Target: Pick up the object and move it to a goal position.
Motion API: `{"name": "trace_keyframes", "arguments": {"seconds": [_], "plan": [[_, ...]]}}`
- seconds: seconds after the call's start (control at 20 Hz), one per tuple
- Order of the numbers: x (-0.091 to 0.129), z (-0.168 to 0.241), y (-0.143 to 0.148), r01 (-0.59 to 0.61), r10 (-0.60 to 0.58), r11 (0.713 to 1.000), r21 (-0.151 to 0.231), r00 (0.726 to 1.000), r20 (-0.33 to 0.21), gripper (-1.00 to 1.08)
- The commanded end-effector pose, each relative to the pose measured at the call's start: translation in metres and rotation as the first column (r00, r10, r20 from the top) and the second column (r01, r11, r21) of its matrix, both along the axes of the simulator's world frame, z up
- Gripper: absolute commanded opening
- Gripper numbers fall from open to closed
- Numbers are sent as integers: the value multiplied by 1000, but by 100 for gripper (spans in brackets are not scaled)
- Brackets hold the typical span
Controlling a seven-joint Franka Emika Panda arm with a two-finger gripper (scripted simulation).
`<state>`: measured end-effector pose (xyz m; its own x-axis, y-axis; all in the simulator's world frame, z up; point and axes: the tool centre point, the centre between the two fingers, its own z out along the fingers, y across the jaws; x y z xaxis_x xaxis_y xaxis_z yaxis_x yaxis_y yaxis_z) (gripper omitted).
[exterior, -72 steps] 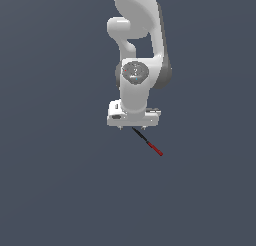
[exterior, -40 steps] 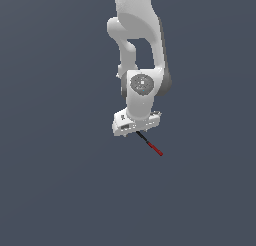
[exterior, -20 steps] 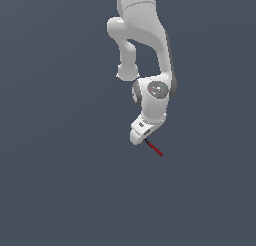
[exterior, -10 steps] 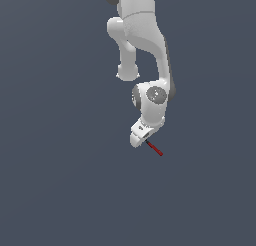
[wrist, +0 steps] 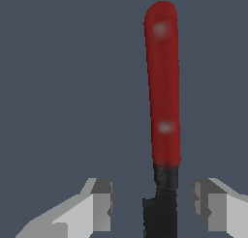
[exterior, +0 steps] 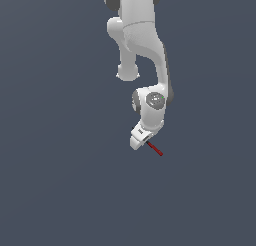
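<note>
The stick [wrist: 163, 111] lies on the plain grey floor [exterior: 60, 190], just beneath the 1 white arm [exterior: 142, 45], with its red half pointing toward the exterior view's right. In the wrist view its black half sits between the 2 fingers [wrist: 99, 203] of the gripper [wrist: 155, 203], with a clear gap on each side: the claw is spread and grips nothing.

Assessed risks: the stick sits nearer 1 finger than the other, so closing could push it sideways or roll it before both pads bear. The stick is thin, so a grasp taken too high could miss it. Held only by the black end, it may pivot when lifted.

No container appears in either view. No goal marker is visible.
</note>
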<state>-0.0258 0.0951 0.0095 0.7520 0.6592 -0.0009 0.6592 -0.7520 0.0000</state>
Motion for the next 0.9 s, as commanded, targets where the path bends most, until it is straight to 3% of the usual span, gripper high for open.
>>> {"name": "trace_keyframes", "arguments": {"seconds": [0.0,0.5,0.85], "plan": [[1,-2,0,0,0,1000,0,1000,1,-100],[1,0,3,-3,3,1000,1,1000,2,-100],[14,5,8,-3,3,1000,2,1000,2,-100]]}}
